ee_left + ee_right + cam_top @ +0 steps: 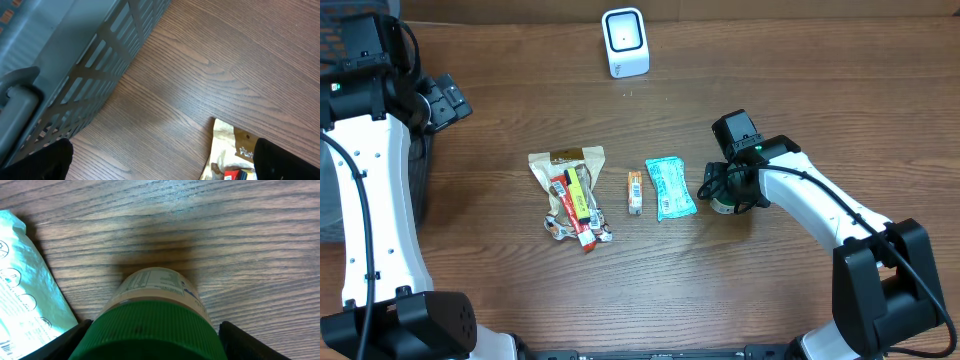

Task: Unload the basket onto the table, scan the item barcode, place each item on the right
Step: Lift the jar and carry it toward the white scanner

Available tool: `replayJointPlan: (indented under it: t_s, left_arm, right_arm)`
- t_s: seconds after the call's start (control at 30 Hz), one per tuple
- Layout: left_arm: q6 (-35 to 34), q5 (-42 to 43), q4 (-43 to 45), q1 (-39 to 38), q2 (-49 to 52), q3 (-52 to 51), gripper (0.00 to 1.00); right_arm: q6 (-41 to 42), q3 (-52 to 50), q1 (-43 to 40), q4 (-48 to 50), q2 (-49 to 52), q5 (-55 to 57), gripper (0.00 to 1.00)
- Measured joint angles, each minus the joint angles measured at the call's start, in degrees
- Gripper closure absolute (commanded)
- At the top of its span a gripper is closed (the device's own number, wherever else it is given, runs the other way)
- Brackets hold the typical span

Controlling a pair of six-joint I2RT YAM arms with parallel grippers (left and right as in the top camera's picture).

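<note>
On the wood table (800,80), right pincer (150,341) clasps the bottle (155,287), cap toward its camera, base away; left pincer (162,160) gapes.

The wooden table (770,100) bears a scanner (624,42), snack packets (570,192), orange bar (635,191), teal pouch (670,188) and jar (723,204).

A grey slatted basket (75,60) fills the upper left; on the wooden table (210,65), a beige snack packet (227,150) lies well away from the left gripper's (165,167) wide-apart fingertips (47,160)
</note>
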Motion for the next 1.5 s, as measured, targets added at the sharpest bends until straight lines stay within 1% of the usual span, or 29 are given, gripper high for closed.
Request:
replayJointPlan:
  t_s: [0.1,0.3,0.37,0.4,0.43,0.47,0.57,0.63,0.67,0.73,0.77,0.83,0.9,1.1,1.2,1.37,1.5]
  left_arm:
    - [0.00,0.02,0.02,0.00,0.00,0.00,0.00]
    - [0.00,0.00,0.02,0.00,0.00,0.00,0.00]
    - [0.00,0.02,0.02,0.00,0.00,0.00,0.00]
    - [0.00,0.02,0.00,0.00,0.00,0.00,0.00]
    - [0.00,0.02,0.02,0.00,0.00,0.00,0.00]
    - [0.00,0.02,0.02,0.00,0.00,0.00,0.00]
    - [0.00,0.02,0.00,0.00,0.00,0.00,0.00]
    - [0.00,0.02,0.04,0.00,0.00,0.00,0.00]
    - [0.00,0.00,-0.02,0.00,-0.02,0.00,0.00]
    - [0.00,0.02,0.04,0.00,0.00,0.00,0.00]
    - [0.00,0.02,0.02,0.00,0.00,0.00,0.00]
    - [0.00,0.02,0.02,0.00,0.00,0.00,0.00]
    - [0.00,0.02,0.00,0.00,-0.02,0.00,0.00]
    - [0.00,0.02,0.02,0.00,0.00,0.00,0.00]
    - [0.00,0.02,0.02,0.00,0.00,0.00,0.00]
    - [0.00,0.02,0.02,0.00,-0.02,0.00,0.00]
    - [0.00,0.02,0.00,0.00,0.00,0.00,0.00]
  right_arm:
    - [-0.02,-0.59,0.00,0.83,0.00,0.13,0.22]
    - [0.02,-1.79,0.00,2.45,0.00,0.13,0.32]
    - [0.00,-1.79,0.00,2.45,0.00,0.15,0.38]
    - [0.00,-1.79,0.00,2.43,0.00,0.17,0.45]
    - [0.07,-1.75,0.00,2.03,0.00,0.20,0.49]
    - [-0.04,-1.42,0.00,0.72,0.00,0.04,0.54]
    - [-0.02,1.60,-0.02,-7.21,0.00,-2.19,0.63]
    - [-0.04,2.97,0.00,-8.61,0.00,-3.17,0.63]
    - [0.00,7.26,0.00,-10.88,-0.02,-8.09,0.63]
    - [0.00,8.90,-0.02,-11.21,-0.02,-12.22,0.63]
    - [0.02,9.55,0.00,-11.61,-0.02,-19.06,0.63]
    - [0.00,9.55,0.00,-13.35,-0.02,-23.74,0.68]
    - [0.02,9.55,0.00,-15.52,-0.02,-29.27,0.70]
    - [0.04,9.55,0.00,-20.72,-0.02,-41.79,0.70]
    - [0.17,9.55,0.00,-21.68,-0.02,-45.05,0.69]
    - [0.22,9.55,0.00,-22.62,-0.02,-51.91,0.69]
    - [0.72,9.55,0.00,-27.82,-0.02,-54.18,0.69]
